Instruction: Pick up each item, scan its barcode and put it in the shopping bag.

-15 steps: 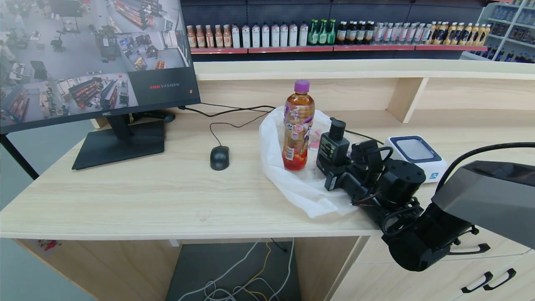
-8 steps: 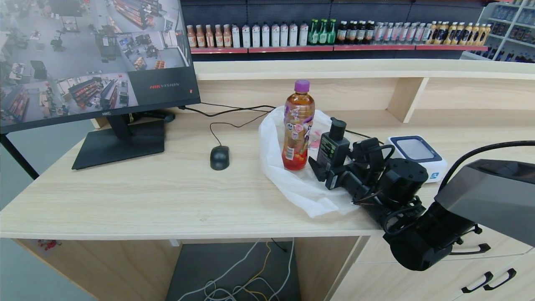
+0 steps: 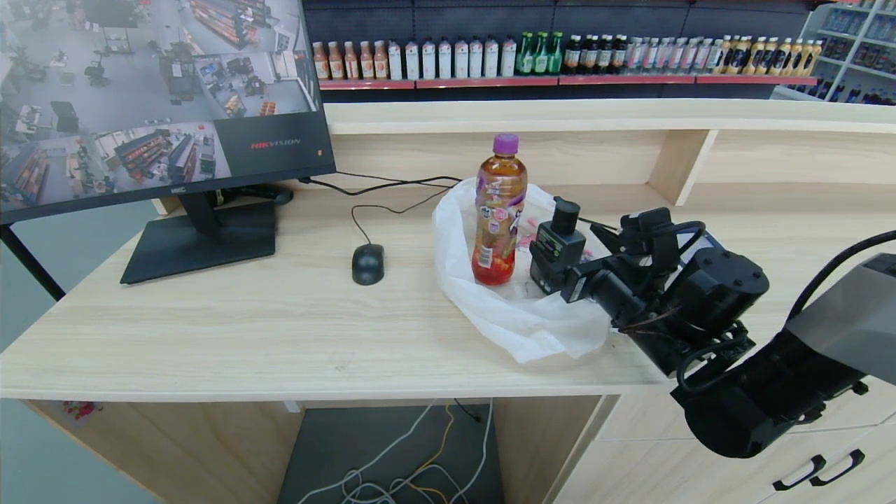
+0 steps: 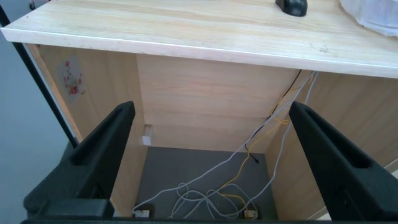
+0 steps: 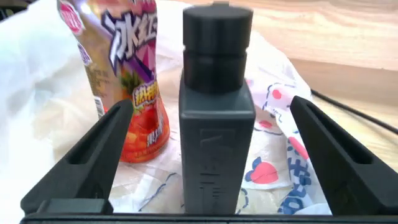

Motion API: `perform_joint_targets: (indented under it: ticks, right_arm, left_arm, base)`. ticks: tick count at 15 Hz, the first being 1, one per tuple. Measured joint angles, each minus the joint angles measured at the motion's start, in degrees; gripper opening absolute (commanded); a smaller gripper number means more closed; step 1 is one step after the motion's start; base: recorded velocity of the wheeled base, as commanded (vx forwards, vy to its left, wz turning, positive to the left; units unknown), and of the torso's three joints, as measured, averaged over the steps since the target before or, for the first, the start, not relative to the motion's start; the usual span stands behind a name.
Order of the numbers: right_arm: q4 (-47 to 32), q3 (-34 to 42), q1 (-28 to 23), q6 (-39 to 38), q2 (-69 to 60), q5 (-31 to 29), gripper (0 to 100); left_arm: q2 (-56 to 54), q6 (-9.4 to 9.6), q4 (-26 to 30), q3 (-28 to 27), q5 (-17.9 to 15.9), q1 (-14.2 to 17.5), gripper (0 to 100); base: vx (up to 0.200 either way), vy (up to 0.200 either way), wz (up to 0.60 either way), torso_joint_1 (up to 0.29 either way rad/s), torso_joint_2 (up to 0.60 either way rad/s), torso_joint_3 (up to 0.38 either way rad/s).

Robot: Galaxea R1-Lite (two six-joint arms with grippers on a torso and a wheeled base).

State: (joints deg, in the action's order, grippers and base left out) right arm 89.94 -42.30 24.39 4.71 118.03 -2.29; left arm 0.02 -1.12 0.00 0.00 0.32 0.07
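The right hand is spread wide around the black bottle, not touching it. The bottle stands upright in the white bag, at 3 o'clock from the tea bottle, seemingly delivered. The left hand hangs open and empty in front of the desk.

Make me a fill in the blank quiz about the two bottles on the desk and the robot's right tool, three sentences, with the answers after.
1. The tea bottle has a ___ cap.
2. The black bottle stands between the fingers of the right tool, whose jaws are ___.
3. Both bottles stand upright on the white ___.

Missing words: purple; open; bag.
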Motion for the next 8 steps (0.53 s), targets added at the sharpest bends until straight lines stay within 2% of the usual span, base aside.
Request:
perform_joint_targets:
  ticks: [8]
  right_arm:
    - [0.0,11.8,3.2,0.7,-16.7,-0.1,100]
  left_arm:
    - [0.0,0.04,0.0,0.0,0.0,0.0,100]
  base:
    - [0.000,0.000,0.00,0.000,0.00,0.000]
